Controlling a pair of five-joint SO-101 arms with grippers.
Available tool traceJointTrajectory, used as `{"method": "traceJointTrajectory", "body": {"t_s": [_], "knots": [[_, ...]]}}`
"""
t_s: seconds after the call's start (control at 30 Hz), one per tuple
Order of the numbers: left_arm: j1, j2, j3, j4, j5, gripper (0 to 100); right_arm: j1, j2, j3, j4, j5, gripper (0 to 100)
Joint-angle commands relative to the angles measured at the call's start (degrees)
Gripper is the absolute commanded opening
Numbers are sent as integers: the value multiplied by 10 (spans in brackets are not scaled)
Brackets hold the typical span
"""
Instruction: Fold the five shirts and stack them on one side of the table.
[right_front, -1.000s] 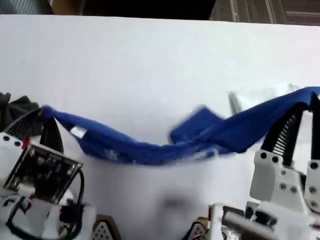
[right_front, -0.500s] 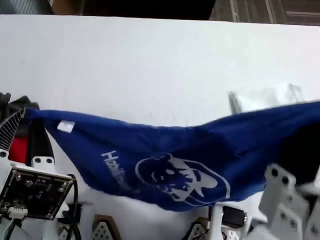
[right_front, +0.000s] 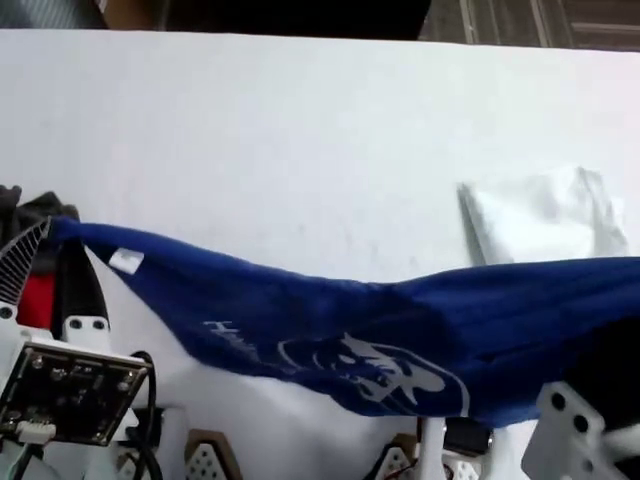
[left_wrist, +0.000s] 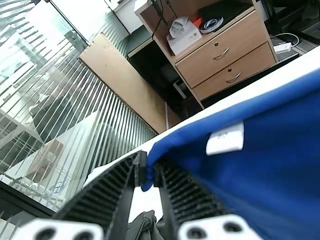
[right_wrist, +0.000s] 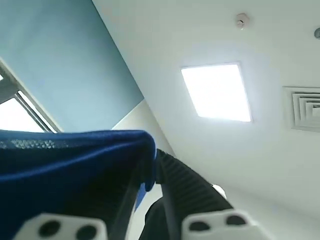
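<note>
the white table (right_front: 300, 120) runs wide and mostly bare, with a dim room behind it. one blue shirt (right_front: 400, 315) hangs stretched above the table like a loose band and sags in the middle, its printed side facing up. the left gripper (left_wrist: 146, 172) is clenched on one end of the blue shirt, near a small white label (right_front: 127, 261), and the right gripper (right_wrist: 150, 172) is clenched on the other end. i judge the cloth light, soft and limp: it will not keep any shape alone, so it is better held at two corners or along a hem, pulled gently tight. behind the blue shirt, toward its right-arm end, lies one pale folded cloth (right_front: 540, 215). just beside its left-arm end sits one dark heap of cloth (right_front: 35, 210); how many shirts it holds i cannot tell.
</note>
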Motion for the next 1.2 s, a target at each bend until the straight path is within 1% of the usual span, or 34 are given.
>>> {"method": "traceJointTrajectory", "body": {"t_s": [0.0, 0.13, 0.27, 0.43, 0.5, 0.6, 0.7, 0.97, 1.17], "knots": [[-4, 3, -7, -22, 0, 25, -1, 8, 19, 2, 4, 20], [-4, 6, 12, -49, -2, 25, -1, 15, 97, -2, 4, 20], [-9, 6, 123, -114, -3, 25, -4, 15, 171, -8, 21, 20], [-51, 5, 235, -235, -1, 25, -1, 15, 269, -100, 26, 20], [-54, 5, 238, -251, 1, 25, -1, 15, 291, -140, 26, 20], [-54, 2, 217, -237, -1, 25, -1, 10, 293, -175, 26, 20], [-54, 2, 170, -199, -1, 25, 0, 3, 268, -171, 26, 20], [-51, 1, 30, -103, -1, 25, -5, -54, 190, -102, 24, 20], [-53, 1, -36, -61, 1, 25, -5, -94, 144, -65, 22, 20]]}}
